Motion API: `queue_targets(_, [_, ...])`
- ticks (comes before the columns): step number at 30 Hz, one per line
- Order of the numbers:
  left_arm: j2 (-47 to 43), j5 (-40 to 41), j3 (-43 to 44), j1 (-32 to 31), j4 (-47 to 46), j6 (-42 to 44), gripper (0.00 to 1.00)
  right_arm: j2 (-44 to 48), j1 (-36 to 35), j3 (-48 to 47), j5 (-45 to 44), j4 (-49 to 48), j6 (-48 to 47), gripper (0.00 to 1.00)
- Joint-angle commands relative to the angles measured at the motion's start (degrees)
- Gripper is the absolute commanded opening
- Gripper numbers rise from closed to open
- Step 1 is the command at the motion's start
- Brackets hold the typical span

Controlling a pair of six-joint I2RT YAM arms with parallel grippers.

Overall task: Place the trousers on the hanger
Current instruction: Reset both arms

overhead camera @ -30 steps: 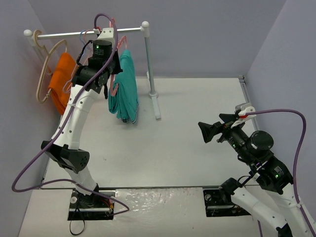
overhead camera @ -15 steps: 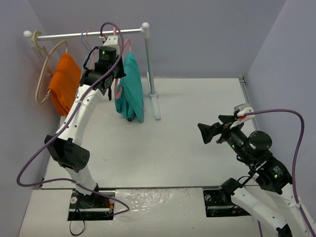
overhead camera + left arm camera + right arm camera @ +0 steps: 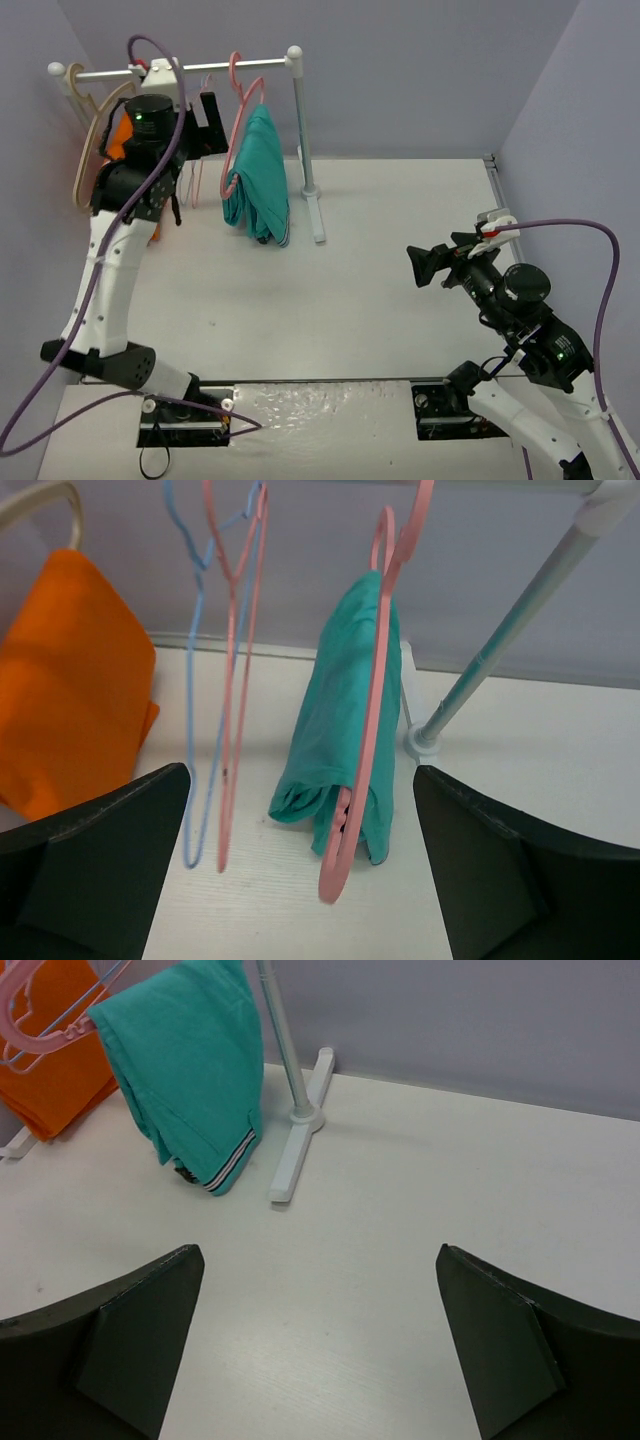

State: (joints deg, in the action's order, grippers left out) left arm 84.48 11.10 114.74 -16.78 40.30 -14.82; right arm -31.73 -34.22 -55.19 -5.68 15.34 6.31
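The teal-green trousers [image 3: 260, 175] hang folded over the salmon-pink hanger [image 3: 238, 120], which is hooked on the rack's rail. In the left wrist view the trousers [image 3: 345, 700] drape over the hanger [image 3: 368, 740] straight ahead, between the open fingers. My left gripper [image 3: 208, 125] is raised just left of the hanger, open and empty, touching neither. The right wrist view shows the trousers [image 3: 190, 1070] with their striped band low down, and a part of the hanger [image 3: 40, 1032]. My right gripper [image 3: 428, 265] is open and empty over the table's right side, far from the rack.
The white rack [image 3: 305, 150] stands at the back on a foot [image 3: 295, 1150]. An orange cloth [image 3: 70, 680] on a thick beige hanger [image 3: 88, 140] hangs at the left. Thin pale blue [image 3: 195, 730] and pale pink [image 3: 235, 680] hangers hang between it and the trousers.
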Motion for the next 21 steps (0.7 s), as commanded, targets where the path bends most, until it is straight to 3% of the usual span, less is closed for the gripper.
queue_targets(1, [-14.06,3.75,-1.72,0.25,4.91,3.63,0.94,-0.98,-0.21,-3.49,-7.69,-1.99,-1.64,1.00])
queue_targets(11, [-44.63,9.98,-34.24,0.25,10.94,1.27,0.96,1.42,-0.25,-1.12,-17.15,0.11,-1.34,1.00])
queue_targets(17, [-56.08,10.35,-46.43,0.16,14.46,-1.17,0.97,2.80,-0.32,1.13,-20.51,0.40,-0.25,1.00])
queue_targets(21, [-60.30,11.35,-49.47,0.08,13.10,-2.50,0.97,4.14,-0.29,3.12,-22.26,-0.11,0.61,1.00])
